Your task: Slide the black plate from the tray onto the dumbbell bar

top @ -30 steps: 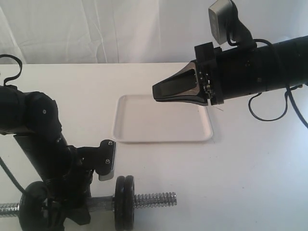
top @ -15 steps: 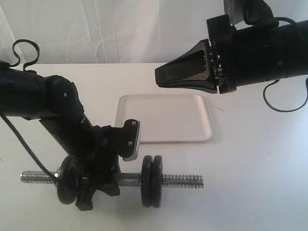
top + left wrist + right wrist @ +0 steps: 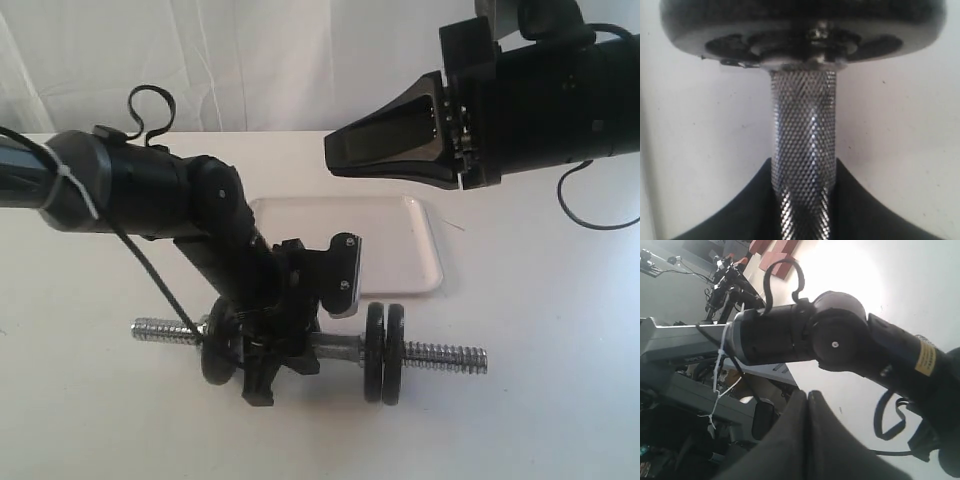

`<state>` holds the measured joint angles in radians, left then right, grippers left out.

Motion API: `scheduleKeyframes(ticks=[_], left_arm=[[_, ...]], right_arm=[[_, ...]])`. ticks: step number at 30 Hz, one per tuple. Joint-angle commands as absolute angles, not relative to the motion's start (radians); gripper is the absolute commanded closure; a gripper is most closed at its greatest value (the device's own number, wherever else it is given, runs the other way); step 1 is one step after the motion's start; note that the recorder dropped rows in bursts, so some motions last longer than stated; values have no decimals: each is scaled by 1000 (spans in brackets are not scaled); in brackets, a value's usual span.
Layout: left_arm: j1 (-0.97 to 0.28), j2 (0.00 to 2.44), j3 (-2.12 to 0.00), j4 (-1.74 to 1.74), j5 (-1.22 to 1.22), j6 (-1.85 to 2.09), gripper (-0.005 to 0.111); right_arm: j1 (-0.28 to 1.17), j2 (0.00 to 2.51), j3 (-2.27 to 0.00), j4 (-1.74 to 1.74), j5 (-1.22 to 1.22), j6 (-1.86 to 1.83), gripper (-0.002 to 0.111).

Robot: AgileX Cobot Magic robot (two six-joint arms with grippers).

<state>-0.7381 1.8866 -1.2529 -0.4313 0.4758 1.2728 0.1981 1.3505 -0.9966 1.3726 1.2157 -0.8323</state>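
The dumbbell bar (image 3: 440, 356) lies across the table in front of the tray (image 3: 400, 250), whose visible surface holds nothing. Two black plates (image 3: 383, 352) sit side by side on the bar's right part, and a third plate (image 3: 213, 350) is on its left part. My left gripper (image 3: 272, 358) is shut on the bar's middle. In the left wrist view the knurled bar (image 3: 802, 120) runs between the fingers of the gripper (image 3: 802, 167) up to a plate (image 3: 800, 25). My right gripper (image 3: 332, 157) hangs shut and empty above the tray; its pressed fingertips (image 3: 807, 396) show.
The left arm (image 3: 150, 195) reaches across the table from the left and covers the tray's left edge. The right arm (image 3: 540, 95) sits high at the right. A white cloth backdrop (image 3: 250, 60) rises behind the white table (image 3: 560, 400).
My left arm has carried the bar and its three plates rightward and away from the front edge. The right gripper rose slightly and stayed shut.
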Motion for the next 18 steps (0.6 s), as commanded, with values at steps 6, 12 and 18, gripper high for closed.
scheduleKeyframes(ticks=[6,12,18], left_arm=[[-751,1915,-1460,-553,414,1278,107],[-763,1968,-1535,-561,412,1278,107],[-768,1996,-1548,-561,397,1278,107]], right_arm=[[200,1302,-1004,1368,1221,-822,108],[200,1276,-1004,1365,1221,-822,108],[200,1266,-1004,1356,1221,-805,108]])
